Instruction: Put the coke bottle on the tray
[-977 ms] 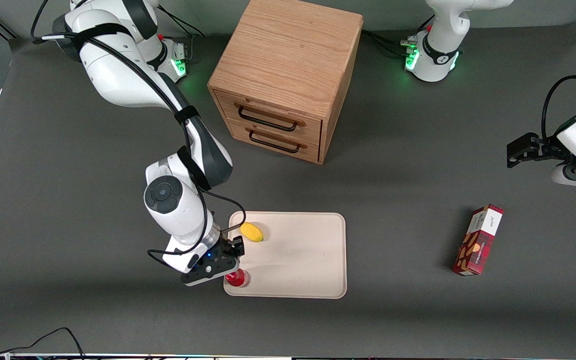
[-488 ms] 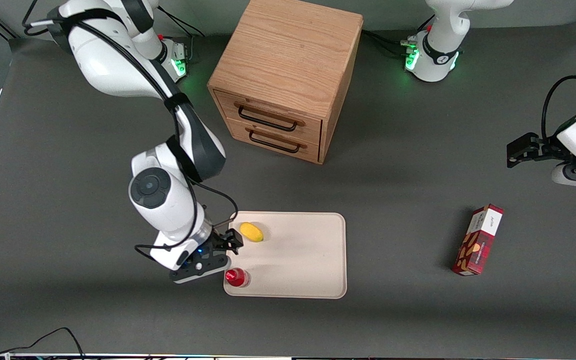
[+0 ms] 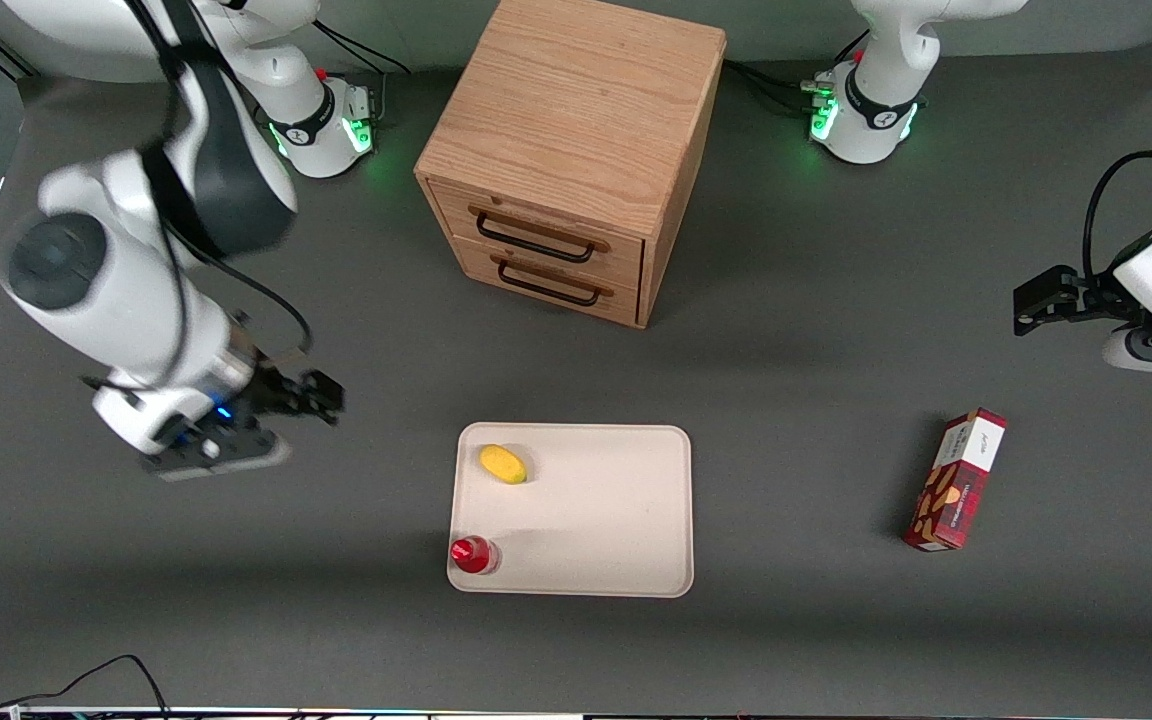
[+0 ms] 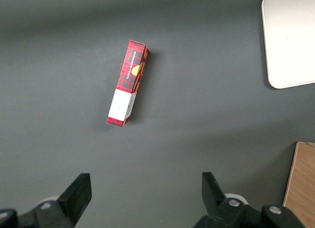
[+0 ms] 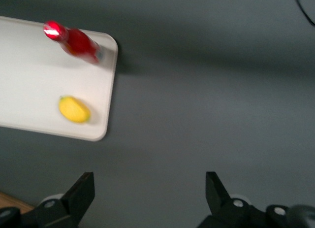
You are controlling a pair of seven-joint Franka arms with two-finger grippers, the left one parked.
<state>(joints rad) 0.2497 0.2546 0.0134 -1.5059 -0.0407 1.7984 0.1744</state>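
From the front, the coke bottle point(image 3: 473, 554) stands upright in the corner of the tray point(image 3: 616, 540) nearest the camera on the working arm's end, with a small yellow fruit-like object point(image 3: 503, 464) at the neighbouring corner, farther from the camera. The gripper point(image 3: 321, 398) hangs over bare table, well apart from the tray and toward the working arm's end, nothing between its jaws, so the bottle rests on its own base and the placing looks done. The wooden cabinet point(image 3: 570, 150) and red snack box point(image 3: 956, 480) sit well clear of the jaws, playing no part. The parked arm's wrist camera shows that snack box point(image 4: 128, 82) lying flat, plus a corner of the tray point(image 4: 290, 41). Now the working wrist view: the fingers point(image 5: 81, 191) are spread wide and empty over dark table, while the bottle point(image 5: 74, 40) and the yellow piece point(image 5: 74, 109) sit on the tray point(image 5: 29, 85), off to one side of the jaws.
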